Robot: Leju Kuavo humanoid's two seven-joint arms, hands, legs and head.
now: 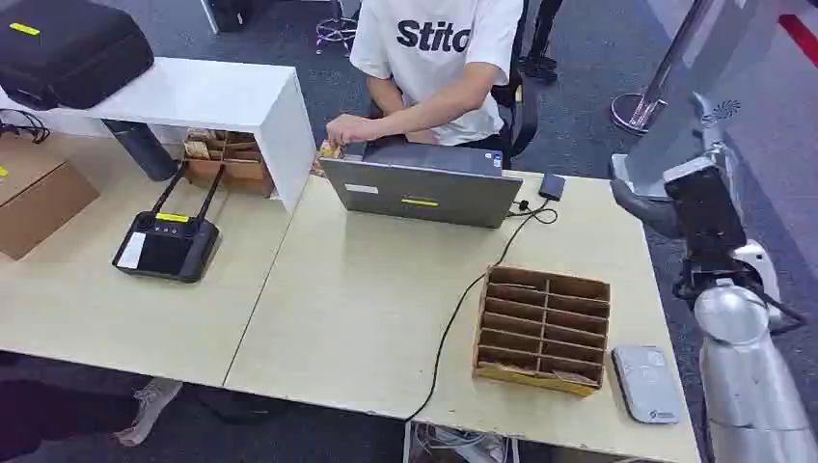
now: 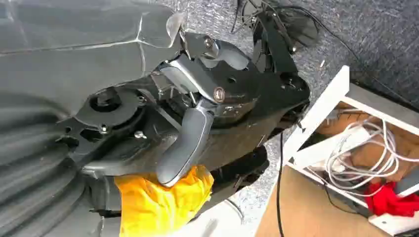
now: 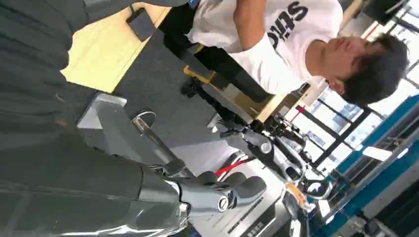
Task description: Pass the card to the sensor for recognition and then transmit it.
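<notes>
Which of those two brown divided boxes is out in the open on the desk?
The cardboard organizer beside the grey sensor pad; the other box sits tucked under the white shelf.

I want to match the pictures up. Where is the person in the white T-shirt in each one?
Head view: person top middle, behind the laptop.
Left wrist view: not in it.
Right wrist view: person across the top of the picture as shown, lying sideways.
Shared landmark, head and right wrist: the light wooden table.

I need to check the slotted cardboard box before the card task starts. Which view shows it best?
The head view: the cardboard box sits whole on the table, dividers visible, beside the grey sensor pad. I cannot make it out in either wrist view.
</notes>
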